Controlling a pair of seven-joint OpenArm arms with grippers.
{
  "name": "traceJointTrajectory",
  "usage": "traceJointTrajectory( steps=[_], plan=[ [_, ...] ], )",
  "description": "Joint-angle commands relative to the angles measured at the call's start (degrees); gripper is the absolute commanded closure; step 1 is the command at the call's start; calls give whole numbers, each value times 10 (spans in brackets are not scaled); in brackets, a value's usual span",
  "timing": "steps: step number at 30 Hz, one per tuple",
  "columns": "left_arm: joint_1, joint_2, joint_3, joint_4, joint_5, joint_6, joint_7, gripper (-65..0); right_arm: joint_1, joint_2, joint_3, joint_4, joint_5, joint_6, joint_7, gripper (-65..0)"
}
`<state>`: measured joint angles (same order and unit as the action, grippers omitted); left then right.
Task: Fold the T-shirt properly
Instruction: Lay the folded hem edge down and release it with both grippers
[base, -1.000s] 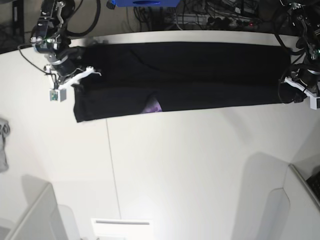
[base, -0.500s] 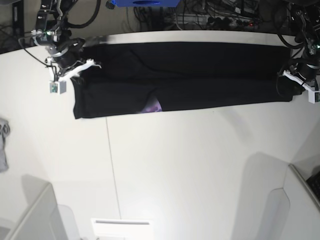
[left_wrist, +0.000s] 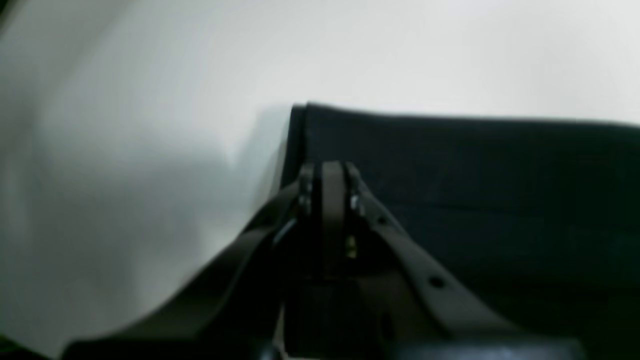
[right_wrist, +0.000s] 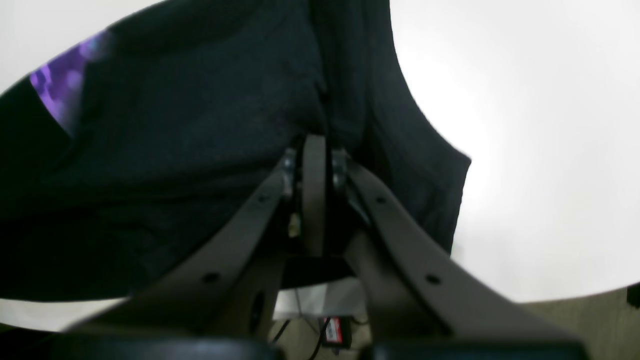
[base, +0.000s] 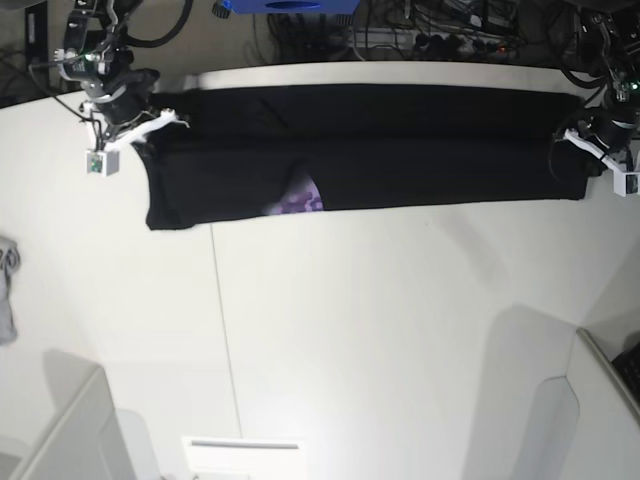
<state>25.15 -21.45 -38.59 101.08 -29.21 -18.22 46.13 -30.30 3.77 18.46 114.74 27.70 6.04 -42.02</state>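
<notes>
The black T-shirt (base: 400, 150) lies as a long folded band across the back of the white table (base: 380, 320). A patch of purple print (base: 296, 201) shows at its front edge. My right gripper (base: 150, 133) is shut on the band's left end. In the right wrist view the gripper (right_wrist: 314, 146) pinches bunched black cloth (right_wrist: 200, 125), with the purple print (right_wrist: 62, 87) at the upper left. My left gripper (base: 583, 150) is shut at the band's right end. In the left wrist view the gripper (left_wrist: 326, 172) sits on the cloth (left_wrist: 475, 165) near its corner.
A small grey cloth (base: 6, 290) lies at the table's left edge. White bins stand at the front left (base: 60, 430) and front right (base: 600, 400). Cables (base: 430, 35) and a blue object (base: 285, 6) lie behind the table's back edge.
Both grippers have moved toward the table's back edge, drawing the shirt band with them. Its front edge sits farther back, and more purple print shows.
</notes>
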Motion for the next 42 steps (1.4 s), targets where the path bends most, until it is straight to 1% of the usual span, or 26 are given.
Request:
traceJointTrajectory(
  steps=[1,3,6,9,12,17,24,25,28,29,30,31,32,33,36,37,39,40,42],
  plan=[
    [-1,-12,-4,9,-5,2,-13,0,-2,4,0,9,2,2,9,0],
    [-1,-5,-8,8,-4,2,-13,0,-2,1,0,9,2,2,8,0],
    [0,-3,-9,8,-3,2,-13,0,-2,-12,0,8,1,2,7,0],
    [1,-2,-9,9,-3,5,-13,0,-14,-13,-1,8,1,2,7,0],
    [7,0,-9,9,22,5,-14,0,-18,-16,-1,6,1,2,8,0],
    [6,22,-9,12,70,2,-15,0,-21,-19,1,0,1,2,8,0],
    [6,28,-9,13,69,2,-15,0,-26,-21,1,0,1,2,7,0],
    [6,28,-9,13,69,2,-15,0,-29,-21,3,0,3,2,7,-14],
    [7,28,-10,13,70,3,-15,0,-31,-21,5,0,4,2,7,-189],
    [7,28,-11,13,71,3,-15,-3,-33,-21,5,0,4,2,10,-236],
    [7,28,-18,13,70,3,-15,-59,-37,-21,5,0,4,2,13,-276],
    [7,30,-27,13,69,3,-15,-102,-38,-22,5,1,4,2,13,-300],
    [7,37,-38,13,69,3,-15,-156,-39,-23,6,1,4,2,14,-309],
    [5,43,-51,14,69,3,-15,-211,-40,-28,6,1,4,2,22,-303],
    [3,47,-77,24,69,2,-15,-332,-56,-34,6,4,4,2,67,-299],
    [7,48,-79,36,68,2,-15,-362,-62,-34,3,5,4,2,87,-299],
    [9,54,-81,61,68,2,-15,-393,-68,-36,0,5,4,3,118,-299],
    [11,61,-83,72,68,2,-15,-397,-68,-36,0,5,4,3,132,-299],
    [10,67,-79,80,68,2,-14,-395,-64,-36,-1,5,4,4,142,-299]
  ],
)
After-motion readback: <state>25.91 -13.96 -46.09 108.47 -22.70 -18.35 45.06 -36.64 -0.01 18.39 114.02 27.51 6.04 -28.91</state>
